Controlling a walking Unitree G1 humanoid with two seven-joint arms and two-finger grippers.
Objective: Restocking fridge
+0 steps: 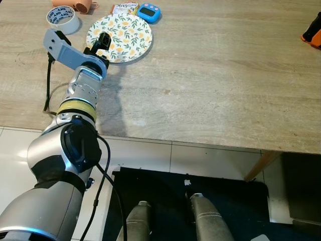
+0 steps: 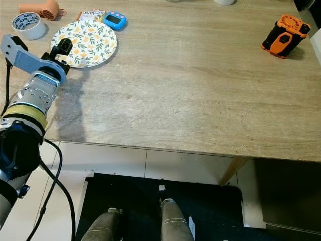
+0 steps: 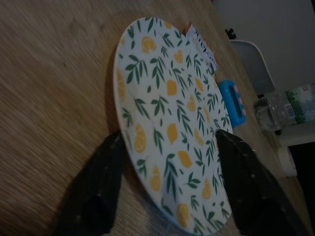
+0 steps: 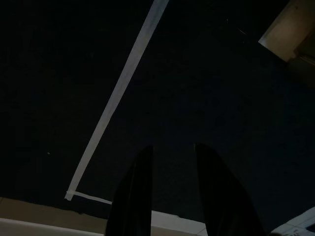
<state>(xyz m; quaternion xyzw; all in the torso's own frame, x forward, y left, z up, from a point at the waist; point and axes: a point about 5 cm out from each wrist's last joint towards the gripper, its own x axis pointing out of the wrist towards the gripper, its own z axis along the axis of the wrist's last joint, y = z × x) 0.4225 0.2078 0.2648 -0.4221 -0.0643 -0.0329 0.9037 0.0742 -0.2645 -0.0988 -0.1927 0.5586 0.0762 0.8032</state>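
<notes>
My left gripper sits at the near edge of the lemon plate on the bench. Its fingers are spread wide, one on each side of the rim, and the plate lies flat straight ahead of them. My right gripper hangs idle by the floor, fingers a little apart.

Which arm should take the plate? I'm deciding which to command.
Left. The left gripper is open at the plate, with its near rim between the fingers. The right gripper hangs idle over dark floor.
</notes>
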